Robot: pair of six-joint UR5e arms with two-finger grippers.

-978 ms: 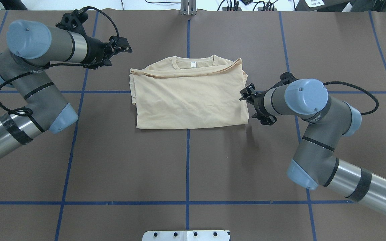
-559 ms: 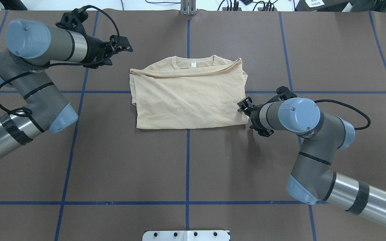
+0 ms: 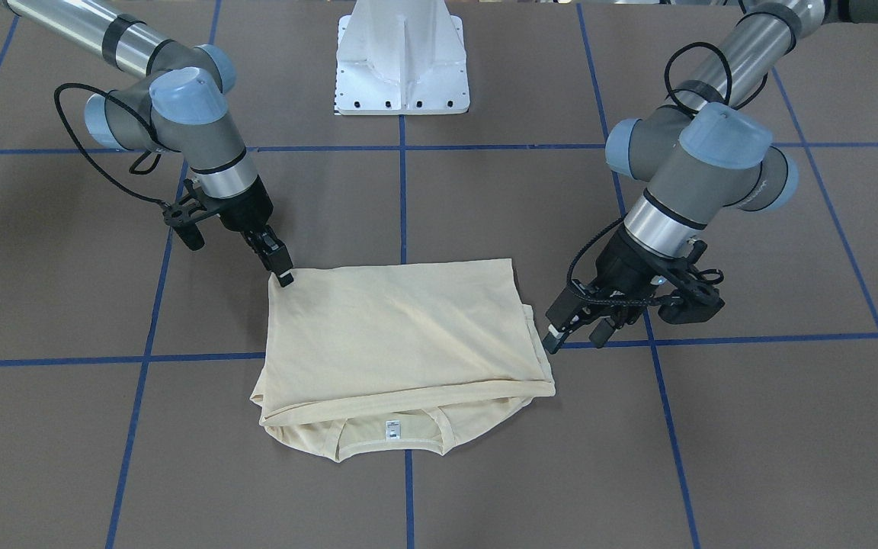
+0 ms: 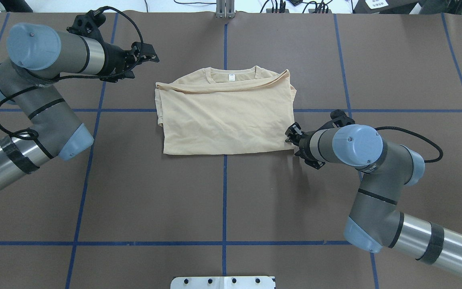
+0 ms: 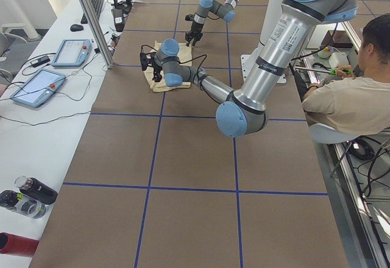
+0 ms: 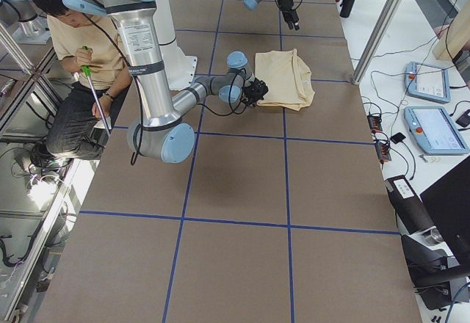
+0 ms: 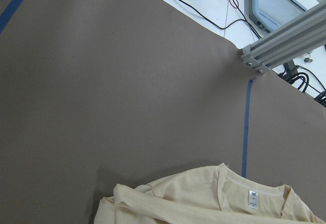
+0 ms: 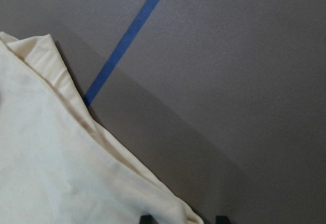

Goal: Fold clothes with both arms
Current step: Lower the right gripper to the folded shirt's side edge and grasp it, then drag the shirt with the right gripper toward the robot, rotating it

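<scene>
Right gripper (image 3: 284, 277) spread, straddling T-shirt (image 4: 227, 120) corner; its tips barely show in wrist view. Left gripper (image 3: 575, 338) parted, empty, off the bench (image 4: 134, 192).

Shirt (image 4: 225, 120) mid-table (image 4: 134, 192), neck toward far edge. Right gripper (image 3: 284, 276) at its robot-side right corner. Left gripper (image 3: 576, 335) apart, off far left corner.

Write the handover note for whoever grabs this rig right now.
Right tool: open, jaws astride the T-shirt's near right corner, not yet closed.
Left tool: open, empty, hovering off the collar-side left corner.
T-shirt: flat on the table, collar away from the robot.
Done: folded to a compact rectangle, sleeves tucked in.
Left: probably grip both sides and make one more fold.
</scene>
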